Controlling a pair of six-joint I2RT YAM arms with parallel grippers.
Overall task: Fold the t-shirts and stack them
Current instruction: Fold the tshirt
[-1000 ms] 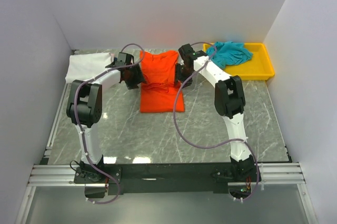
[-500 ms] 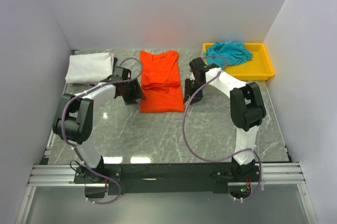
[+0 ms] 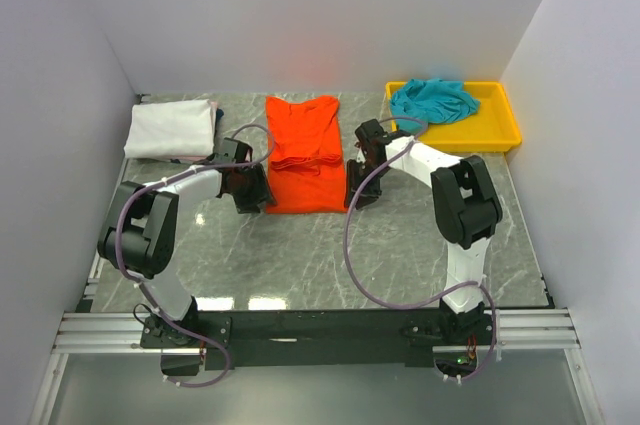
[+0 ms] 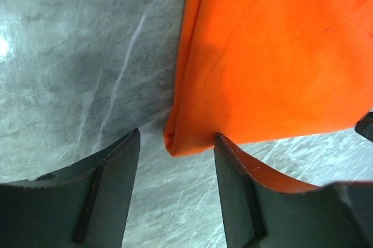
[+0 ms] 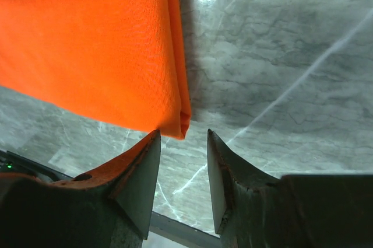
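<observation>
The orange-red t-shirt (image 3: 303, 153) lies folded lengthwise at the table's middle back. My left gripper (image 3: 255, 197) stands open low at its near left corner (image 4: 175, 143), which sits just ahead of the gap between the fingers. My right gripper (image 3: 352, 195) is open at the near right corner (image 5: 180, 126), the cloth edge just beyond its fingertips. Neither holds cloth. A folded white t-shirt (image 3: 170, 130) lies at the back left. The teal t-shirt (image 3: 432, 100) is crumpled in the yellow tray (image 3: 500, 130).
Grey marble tabletop (image 3: 400, 245) surrounds the shirts. White walls close in the left, back and right sides. The black rail with the arm bases (image 3: 320, 330) runs along the near edge.
Both grippers have moved from beside the shirt's upper half toward me, down to its near corners. The right jaws have narrowed somewhat. The orange-red shirt has not moved.
</observation>
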